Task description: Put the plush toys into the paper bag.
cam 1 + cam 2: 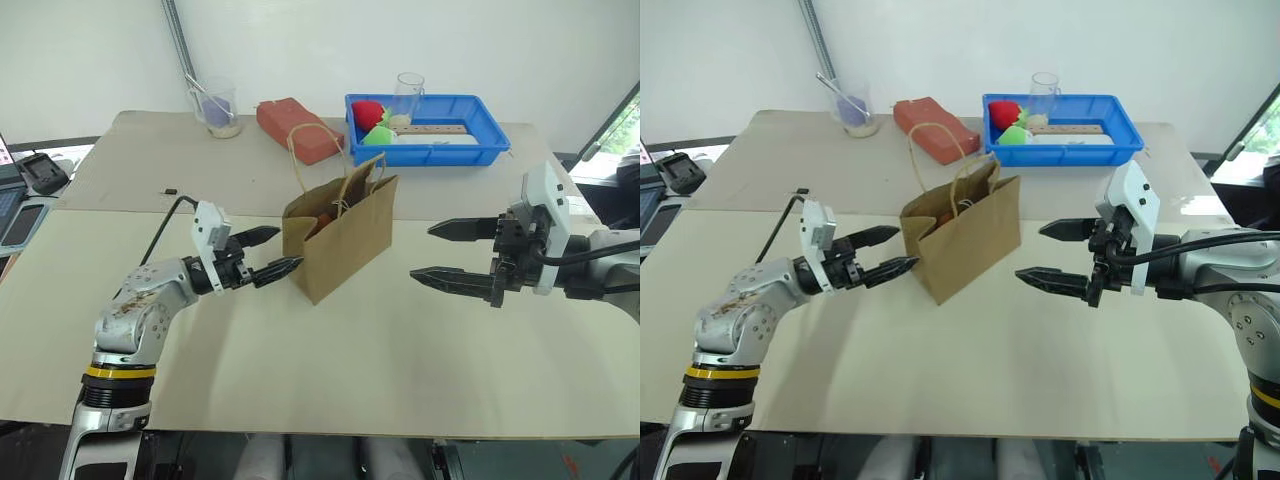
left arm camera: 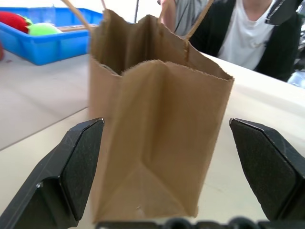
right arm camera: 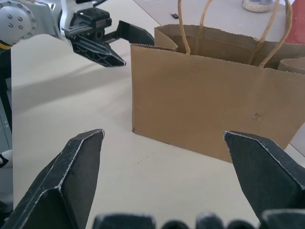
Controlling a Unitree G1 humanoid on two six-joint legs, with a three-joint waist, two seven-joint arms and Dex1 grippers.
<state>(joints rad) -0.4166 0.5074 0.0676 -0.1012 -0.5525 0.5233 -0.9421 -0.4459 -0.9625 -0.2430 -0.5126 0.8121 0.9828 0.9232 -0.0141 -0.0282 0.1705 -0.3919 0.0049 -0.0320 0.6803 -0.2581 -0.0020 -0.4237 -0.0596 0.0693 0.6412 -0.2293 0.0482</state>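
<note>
Brown kraft paper bag with beige cord handles (image 1: 340, 238), upright near the middle of the pale beige table (image 1: 300, 370), mouth open upward. Inside the mouth, a glimpse of something brown and reddish (image 1: 322, 218), likely a plush toy; too hidden to tell which, or whether both toys are in there.

Left gripper with two black fingers (image 1: 268, 252), level, just beside the bag's narrow end on the robot's left. Jaws spread wide, empty; from the left wrist view, one finger to either side of the bag's end panel, touching or not cannot be told. Right gripper, also black-fingered (image 1: 448, 254), on the bag's other side, clearly apart from it, pointed at its broad face. Jaws likewise fully apart, nothing between them.

Blue plastic tray (image 1: 470, 148) at the far side of the table, behind the bag. In it: a red soft item (image 1: 367, 111), a green soft item (image 1: 378, 135), a pale wooden strip (image 1: 434, 129). Clear glass (image 1: 408, 95) at the tray's far edge. Red brick-like block (image 1: 297, 129) lying left of the tray. Clear plastic cup with a spoon (image 1: 218, 106) further left still. Person in a white shirt and dark jacket (image 2: 248, 36) across the table, seen past the bag in the left wrist view.
</note>
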